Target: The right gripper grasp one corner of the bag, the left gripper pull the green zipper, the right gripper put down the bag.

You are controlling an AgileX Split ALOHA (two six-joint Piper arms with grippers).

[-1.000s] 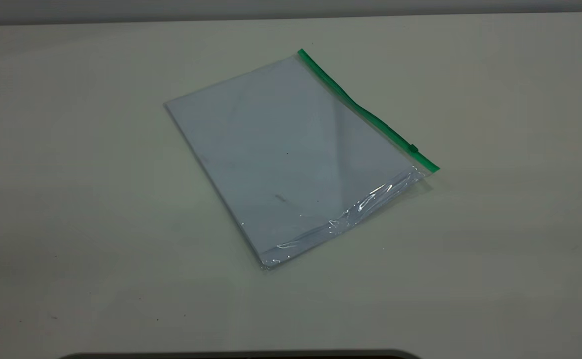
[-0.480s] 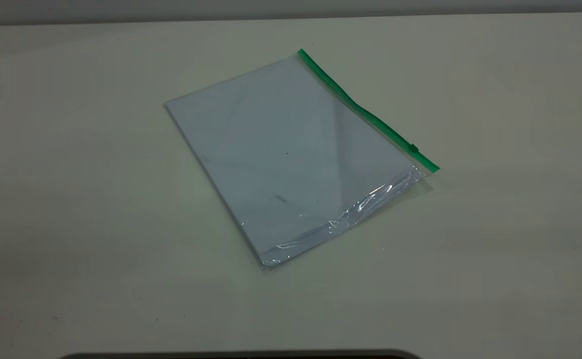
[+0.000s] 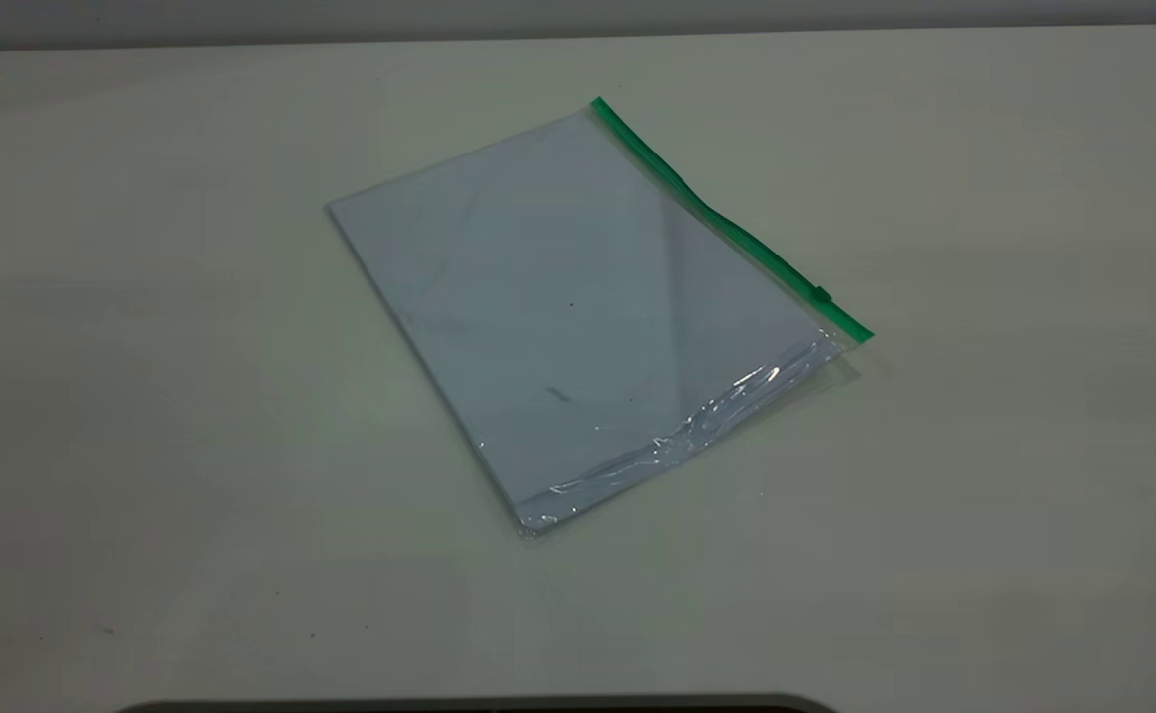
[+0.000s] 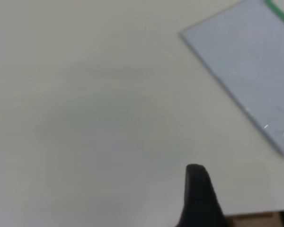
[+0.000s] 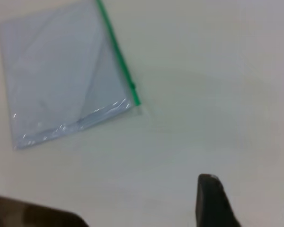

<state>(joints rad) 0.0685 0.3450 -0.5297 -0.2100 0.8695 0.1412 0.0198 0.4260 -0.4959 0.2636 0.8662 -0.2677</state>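
Flat clear plastic bag (image 3: 578, 307) of pale sheets lies untouched mid-table (image 3: 142, 396), green zipper (image 3: 726, 223) strip facing right arm's side for corner grab; right gripper (image 5: 248, 201) spread open, left gripper (image 4: 201, 198) open, both well apart.

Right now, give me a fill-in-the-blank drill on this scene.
1. The bag lies flat on the ____.
2. The strip along one long edge, the zipper, is coloured ____.
3. In the exterior view, the number of grippers touching the bag is ____.

Missing words: table; green; none
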